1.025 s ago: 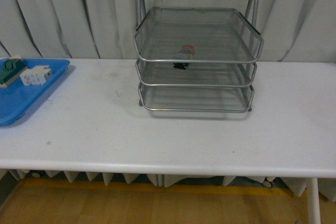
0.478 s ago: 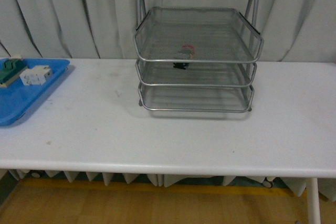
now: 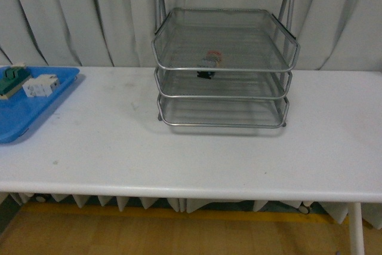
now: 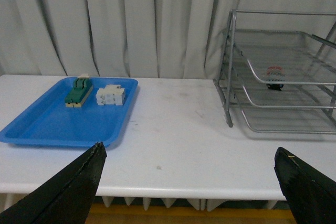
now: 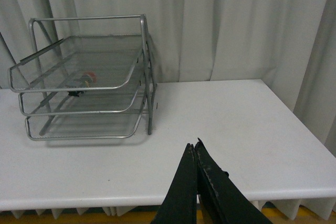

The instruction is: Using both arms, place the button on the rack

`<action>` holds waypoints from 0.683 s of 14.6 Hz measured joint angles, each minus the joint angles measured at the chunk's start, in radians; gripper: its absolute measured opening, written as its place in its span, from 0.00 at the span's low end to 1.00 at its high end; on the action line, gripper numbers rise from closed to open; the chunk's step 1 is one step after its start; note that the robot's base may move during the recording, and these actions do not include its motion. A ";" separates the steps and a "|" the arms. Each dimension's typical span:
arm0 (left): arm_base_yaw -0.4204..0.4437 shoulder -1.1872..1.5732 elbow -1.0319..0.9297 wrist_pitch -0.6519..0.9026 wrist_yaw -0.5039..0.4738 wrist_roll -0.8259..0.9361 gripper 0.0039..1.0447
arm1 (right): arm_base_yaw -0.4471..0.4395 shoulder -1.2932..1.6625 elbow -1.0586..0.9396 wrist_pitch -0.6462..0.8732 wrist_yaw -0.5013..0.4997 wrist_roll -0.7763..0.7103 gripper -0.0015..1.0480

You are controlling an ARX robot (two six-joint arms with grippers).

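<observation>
front cam sits high looking straight down the surface [image 3: 197, 159] with the rack [image 3: 224, 64] at 12 o'clock, while both wrist cams hang back low at the near edge, left one catching the rack at 2 o'clock, right one at 10.

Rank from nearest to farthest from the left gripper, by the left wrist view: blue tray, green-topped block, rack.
1. Blue tray, on the table nearest the left gripper.
2. Rack, across the table.
3. Green-topped block, at the tray's far end, farthest.
</observation>
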 joint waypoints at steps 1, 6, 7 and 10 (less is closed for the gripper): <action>0.000 0.000 0.000 0.000 0.000 0.000 0.94 | 0.000 -0.016 0.000 -0.016 0.000 0.000 0.02; 0.000 0.000 0.000 0.001 0.000 0.000 0.94 | 0.004 -0.197 0.000 -0.209 -0.002 0.000 0.02; 0.000 0.000 0.000 0.000 0.000 0.000 0.94 | 0.004 -0.199 0.000 -0.206 -0.003 -0.003 0.12; 0.000 0.000 0.000 0.000 0.000 0.000 0.94 | 0.004 -0.199 0.000 -0.206 -0.003 -0.003 0.49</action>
